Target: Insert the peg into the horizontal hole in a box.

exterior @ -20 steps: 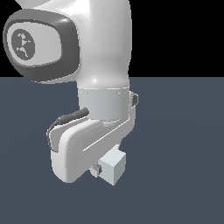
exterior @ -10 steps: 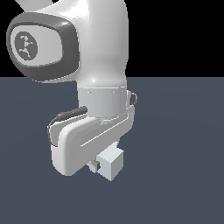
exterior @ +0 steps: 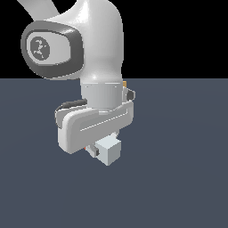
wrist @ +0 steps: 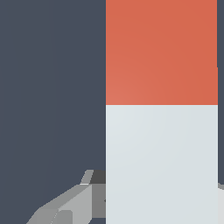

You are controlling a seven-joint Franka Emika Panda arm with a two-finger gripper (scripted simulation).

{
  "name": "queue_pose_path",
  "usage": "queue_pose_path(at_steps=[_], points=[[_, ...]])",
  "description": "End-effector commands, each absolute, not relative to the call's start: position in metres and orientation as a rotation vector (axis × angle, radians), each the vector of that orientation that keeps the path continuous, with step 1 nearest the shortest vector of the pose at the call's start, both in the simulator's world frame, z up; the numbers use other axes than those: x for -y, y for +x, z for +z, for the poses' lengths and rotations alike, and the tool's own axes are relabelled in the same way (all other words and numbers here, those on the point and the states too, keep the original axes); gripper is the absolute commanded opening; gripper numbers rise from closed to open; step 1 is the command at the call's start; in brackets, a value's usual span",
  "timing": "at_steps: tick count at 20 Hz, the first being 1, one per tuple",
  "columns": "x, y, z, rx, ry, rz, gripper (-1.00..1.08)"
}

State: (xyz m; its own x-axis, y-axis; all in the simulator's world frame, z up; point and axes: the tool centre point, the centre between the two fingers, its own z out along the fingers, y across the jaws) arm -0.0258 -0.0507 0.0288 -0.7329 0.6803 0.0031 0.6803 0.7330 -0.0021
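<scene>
Wrist view: peg (wrist: 161, 109), red-orange half leading, white half at gripper (wrist: 131, 197); jaws appear closed on white end, freeing red end for insertion. Box almost wholly hidden behind the arm in the exterior view.

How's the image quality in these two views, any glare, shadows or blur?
Exterior view: sharp and evenly lit, with soft highlights on the glossy white arm, no cast shadow visible on the floor, black backdrop above. Wrist view: the peg fills much of the frame, flat-shaded and crisp-edged, without glare; gripper fingers look blocky.
</scene>
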Motion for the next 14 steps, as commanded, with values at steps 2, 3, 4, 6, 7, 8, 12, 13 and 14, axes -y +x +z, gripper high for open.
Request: queue_pose_path(at_steps=[2,3,4,6,7,8,12,13,14], points=[[0.028,-0.027,0.034,2.891,-1.228,-0.001,-1.00],[0.021,-0.028,0.034,2.881,-1.251,-0.001,-1.00],[0.014,-0.028,0.035,2.871,-1.275,-0.001,-1.00],[0.001,-0.028,0.037,2.850,-1.322,-0.001,-1.00],[-0.006,-0.028,0.038,2.839,-1.345,-0.001,-1.00],[-0.013,-0.028,0.039,2.827,-1.369,-0.001,-1.00],[-0.039,-0.026,0.043,2.781,-1.460,-0.001,-1.00],[-0.046,-0.025,0.044,2.769,-1.483,-0.001,-1.00],[-0.053,-0.024,0.045,2.757,-1.506,-0.001,-1.00]])
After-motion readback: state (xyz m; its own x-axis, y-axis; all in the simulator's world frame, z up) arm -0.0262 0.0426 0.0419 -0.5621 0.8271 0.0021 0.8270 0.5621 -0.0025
